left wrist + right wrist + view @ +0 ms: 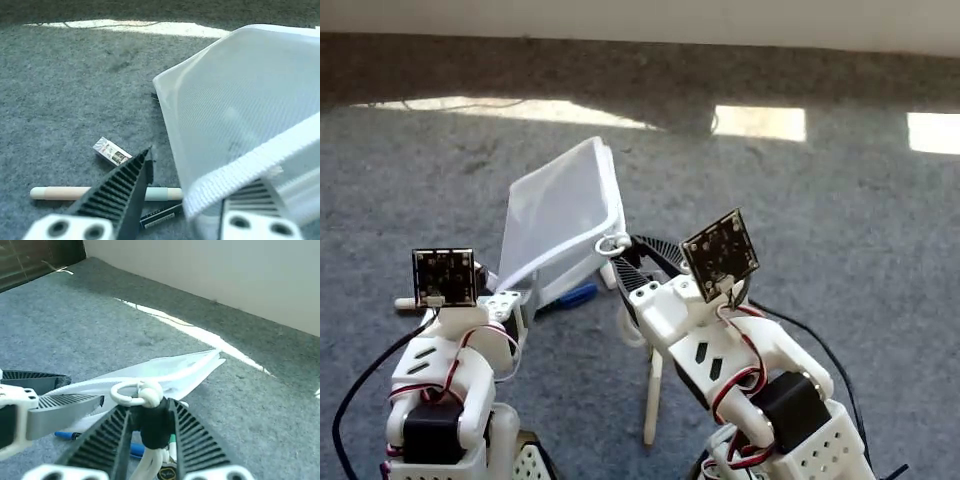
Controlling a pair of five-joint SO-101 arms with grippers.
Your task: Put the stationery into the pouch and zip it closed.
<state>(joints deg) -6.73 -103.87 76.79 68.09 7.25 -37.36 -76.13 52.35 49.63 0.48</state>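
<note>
A white mesh pouch (pixel 560 215) is held up off the grey carpet, tilted. My right gripper (pixel 152 412) is shut on its zipper pull (pixel 132 392), a white cord ring with a black knot, at the pouch's near corner (pixel 613 243). My left gripper (pixel 200 195) is closing on the pouch's white rim band (pixel 250 165) at the other lower corner (pixel 515 290). Stationery lies on the carpet under the pouch: a cream and mint pen (pixel 100 192), a small white eraser (pixel 112 151), a black marker (pixel 160 217) and a blue pen (pixel 575 295).
A long white stick (pixel 653 395) lies on the carpet between the two arm bases. A pale wall runs along the far side (pixel 225 270). Sunlit patches (pixel 760 122) fall on the open carpet beyond the pouch.
</note>
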